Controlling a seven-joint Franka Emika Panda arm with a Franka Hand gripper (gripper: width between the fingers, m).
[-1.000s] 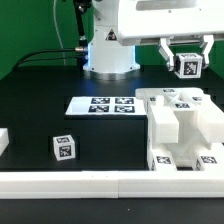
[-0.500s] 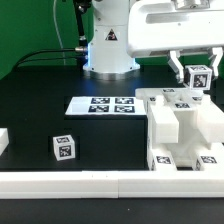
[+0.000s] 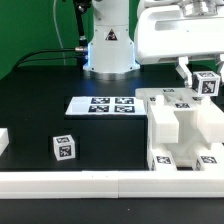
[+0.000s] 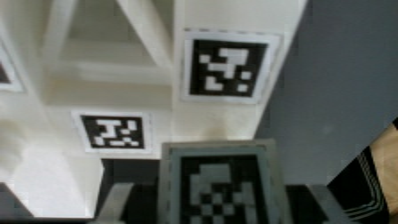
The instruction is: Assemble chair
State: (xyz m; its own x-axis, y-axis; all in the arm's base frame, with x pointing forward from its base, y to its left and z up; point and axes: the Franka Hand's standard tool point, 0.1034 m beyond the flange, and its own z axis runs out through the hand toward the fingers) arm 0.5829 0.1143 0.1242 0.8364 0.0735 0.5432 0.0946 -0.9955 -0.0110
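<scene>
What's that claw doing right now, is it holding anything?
Gripper: closed on a small tagged block, holding it off the table.

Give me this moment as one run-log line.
gripper: shut on block | block: held over half-built chair | second block: loose on table

No legible text; only coded tags point(image 4: 230, 67) on chair pieces point(image 3: 185, 125) and the marker board.

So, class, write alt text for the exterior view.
The gripper holds a small tagged block above the partly built chair at the exterior view's right. A second block sits loose on the black table near the marker board.
</scene>
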